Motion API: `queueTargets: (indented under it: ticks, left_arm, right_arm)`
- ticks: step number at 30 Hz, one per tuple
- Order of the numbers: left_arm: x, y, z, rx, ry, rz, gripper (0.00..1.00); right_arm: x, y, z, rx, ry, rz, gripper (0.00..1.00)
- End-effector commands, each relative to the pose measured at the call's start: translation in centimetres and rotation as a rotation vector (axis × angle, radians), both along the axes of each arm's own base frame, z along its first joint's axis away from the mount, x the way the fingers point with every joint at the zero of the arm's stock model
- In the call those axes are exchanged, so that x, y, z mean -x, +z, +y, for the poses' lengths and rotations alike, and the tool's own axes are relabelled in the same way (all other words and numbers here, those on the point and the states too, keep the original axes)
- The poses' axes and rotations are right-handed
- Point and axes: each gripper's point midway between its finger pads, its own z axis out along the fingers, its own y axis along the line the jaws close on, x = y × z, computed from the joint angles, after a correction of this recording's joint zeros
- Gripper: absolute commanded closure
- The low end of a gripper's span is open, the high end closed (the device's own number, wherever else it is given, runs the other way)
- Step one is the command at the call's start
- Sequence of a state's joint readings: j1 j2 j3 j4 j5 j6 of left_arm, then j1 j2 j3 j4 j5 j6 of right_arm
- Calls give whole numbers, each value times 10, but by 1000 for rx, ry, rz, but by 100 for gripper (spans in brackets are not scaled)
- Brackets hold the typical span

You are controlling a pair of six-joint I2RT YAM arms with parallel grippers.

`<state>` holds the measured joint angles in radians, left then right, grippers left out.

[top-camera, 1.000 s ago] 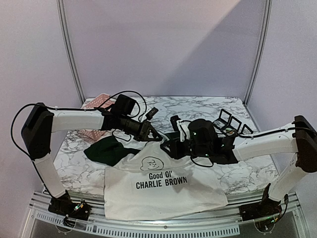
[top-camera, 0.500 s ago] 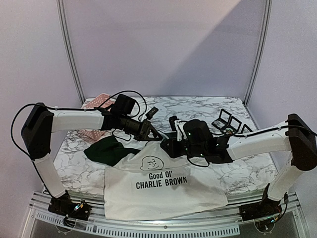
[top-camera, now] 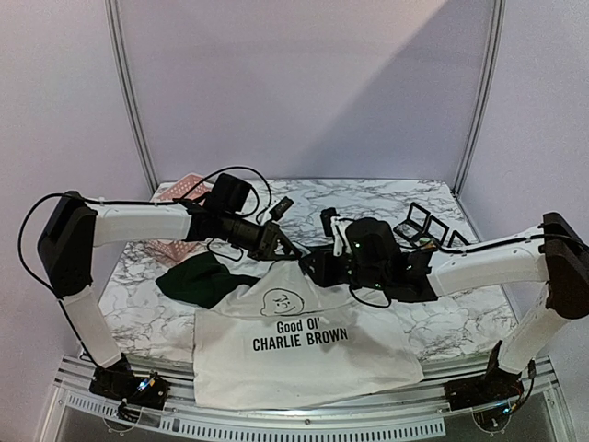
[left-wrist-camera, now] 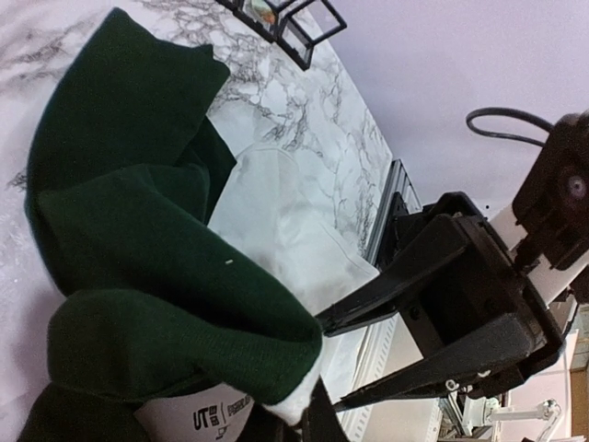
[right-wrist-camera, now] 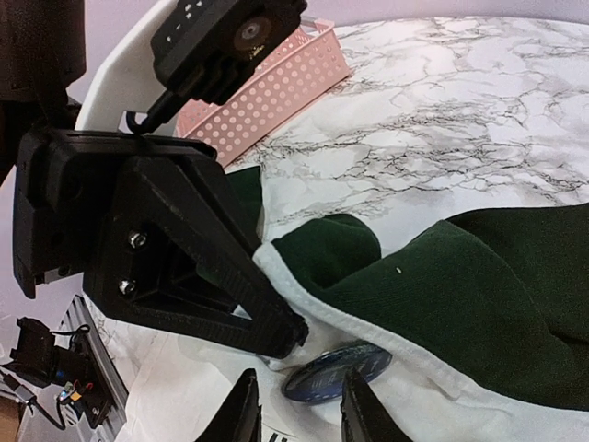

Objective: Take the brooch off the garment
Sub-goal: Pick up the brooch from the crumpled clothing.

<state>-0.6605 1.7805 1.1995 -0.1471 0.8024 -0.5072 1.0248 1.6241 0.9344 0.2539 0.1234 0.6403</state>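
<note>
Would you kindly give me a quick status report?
Left gripper shut on collar of white green-sleeved T-shirt. Right gripper open, just short of blue oval brooch. Brooch partly hidden.

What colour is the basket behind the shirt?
Pink, dotted with little holes. The basket shows best in the right wrist view.

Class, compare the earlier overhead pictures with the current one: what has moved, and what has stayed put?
The right gripper drifted slightly left, then back right. The left gripper stays pinched on the garment, which has not shifted.
</note>
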Motion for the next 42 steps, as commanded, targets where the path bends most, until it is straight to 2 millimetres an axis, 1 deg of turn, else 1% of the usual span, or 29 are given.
queueTargets:
  ticks: [1,7,13,16,19,23,26,31,35,40,42]
  left_arm:
    - [-2,15,5,18,4,-42,100]
    - [-2,16,5,20,4,-44,100]
    - [-2,15,5,19,3,-40,100]
    - [-1,14,5,19,0,-37,100]
    - [-1,14,5,18,1,-37,100]
    - [-1,15,4,20,-1,-37,100]
    - [0,15,4,22,-4,-35,100]
    - [0,15,4,20,-1,-38,100]
    - [-1,16,5,16,3,-44,100]
    - [-2,16,7,0,8,-60,100]
    - [-3,17,8,-9,7,-69,100]
  right_arm:
    - [-2,6,-6,-10,-35,-14,71]
    - [-4,-11,0,39,-29,16,74]
    - [-1,-7,11,12,29,1,74]
    - [1,-7,16,6,59,-7,71]
    - [2,-8,21,9,77,-9,68]
    - [1,-15,24,24,89,0,68]
    - [0,-16,24,30,81,-4,68]
    - [-9,-17,17,55,20,-9,74]
    - [-10,-16,12,58,1,-12,83]
    - [-10,-20,6,66,-26,-3,89]
    - [-10,-18,4,56,-32,-9,91]
